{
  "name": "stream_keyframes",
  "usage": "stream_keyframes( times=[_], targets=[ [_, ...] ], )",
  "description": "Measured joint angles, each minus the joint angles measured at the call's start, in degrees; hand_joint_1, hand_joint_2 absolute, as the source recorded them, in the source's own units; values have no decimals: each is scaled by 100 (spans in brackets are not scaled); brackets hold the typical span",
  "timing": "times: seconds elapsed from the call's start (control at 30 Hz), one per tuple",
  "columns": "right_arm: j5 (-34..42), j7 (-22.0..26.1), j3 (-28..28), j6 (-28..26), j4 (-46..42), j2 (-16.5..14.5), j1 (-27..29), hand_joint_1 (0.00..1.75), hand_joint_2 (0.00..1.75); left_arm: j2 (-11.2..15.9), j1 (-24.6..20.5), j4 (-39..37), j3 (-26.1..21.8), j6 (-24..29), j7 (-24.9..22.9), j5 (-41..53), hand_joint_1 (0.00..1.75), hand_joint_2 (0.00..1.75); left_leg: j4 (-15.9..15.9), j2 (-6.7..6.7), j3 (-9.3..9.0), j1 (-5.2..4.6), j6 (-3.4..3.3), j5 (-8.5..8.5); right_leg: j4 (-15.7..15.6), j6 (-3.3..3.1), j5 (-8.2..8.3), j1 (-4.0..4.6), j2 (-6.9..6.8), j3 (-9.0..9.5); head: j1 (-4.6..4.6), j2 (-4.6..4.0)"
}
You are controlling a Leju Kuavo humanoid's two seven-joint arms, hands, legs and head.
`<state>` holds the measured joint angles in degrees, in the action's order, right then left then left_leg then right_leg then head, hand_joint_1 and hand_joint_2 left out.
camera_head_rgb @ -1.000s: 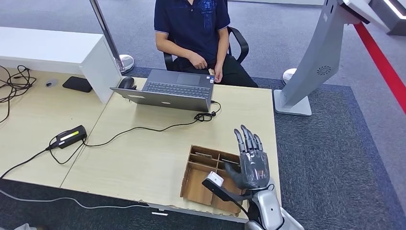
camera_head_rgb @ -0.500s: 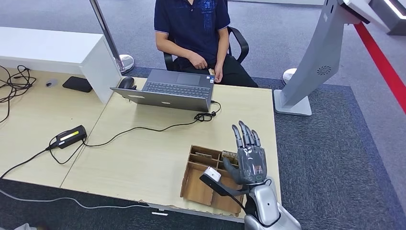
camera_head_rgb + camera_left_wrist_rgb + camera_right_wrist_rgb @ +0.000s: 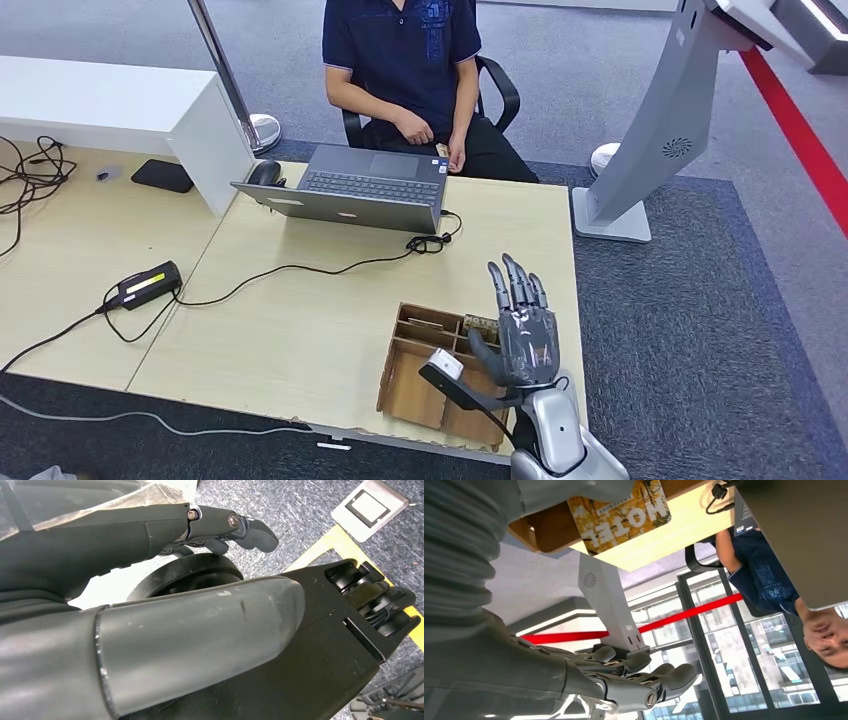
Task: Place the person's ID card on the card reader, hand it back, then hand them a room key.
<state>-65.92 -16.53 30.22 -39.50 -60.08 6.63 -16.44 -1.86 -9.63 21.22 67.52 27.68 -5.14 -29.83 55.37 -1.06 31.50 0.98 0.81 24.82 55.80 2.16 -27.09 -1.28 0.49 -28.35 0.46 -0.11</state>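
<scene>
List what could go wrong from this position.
1. The open right hand hovers over the wooden divided tray at the table's corner; a clumsy reach for the key cards could shove the tray off the edge.
2. A sweep toward the laptop could snag the black cable lying between.

One laptop (image 3: 350,188) is seen on the desk (image 3: 300,320), with one mouse (image 3: 264,173) beside it. One power adapter (image 3: 148,284) is counted at the desk's left side, and one wooden tray (image 3: 410,385) at its near right corner. One patterned card (image 3: 619,514) is seen in the tray. One person (image 3: 405,60) is seated at the far edge. One phone (image 3: 162,175) is counted.
</scene>
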Motion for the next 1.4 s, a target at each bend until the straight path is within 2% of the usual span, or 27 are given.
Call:
stream_keyframes(
  times=[0.23,0.5,0.77,0.9,1.03,1.13,1.4],
  targets=[
    [-114,-453,75,104,-474,153,328,0,175,4,0,0,-4,32,0,0,0,0,0,0,1,0,0,0,0,0,0,0,0,1,-1,0],
    [-295,-647,166,166,-964,306,541,0,175,7,1,0,-7,51,0,0,0,0,0,-1,2,0,0,0,0,0,0,0,0,0,1,0],
    [-648,-879,349,512,-1527,331,682,0,175,7,1,0,-7,57,0,0,0,0,-1,-1,3,0,0,0,0,-1,0,1,0,0,0,0],
    [-840,-1011,520,728,-1746,209,668,0,175,6,-36,0,-5,-191,-44,22,0,0,-1,0,2,1,0,0,1,-1,0,1,0,-1,1,0],
    [-891,-960,704,810,-1802,11,547,0,175,6,-169,20,-8,-579,-315,105,0,0,-1,0,1,2,1,-2,1,-1,0,2,0,0,0,0],
    [-908,-864,836,795,-1783,-148,459,0,175,-4,-258,105,-13,-646,-466,83,0,0,-1,-3,1,2,2,-2,1,-1,0,2,-2,5,1,0],
    [-711,-611,1121,545,-1422,-579,135,0,175,-45,-333,294,-22,-731,-466,-52,0,0,-1,-3,2,2,2,-2,2,-1,0,3,-2,3,2,0]
  ],
)
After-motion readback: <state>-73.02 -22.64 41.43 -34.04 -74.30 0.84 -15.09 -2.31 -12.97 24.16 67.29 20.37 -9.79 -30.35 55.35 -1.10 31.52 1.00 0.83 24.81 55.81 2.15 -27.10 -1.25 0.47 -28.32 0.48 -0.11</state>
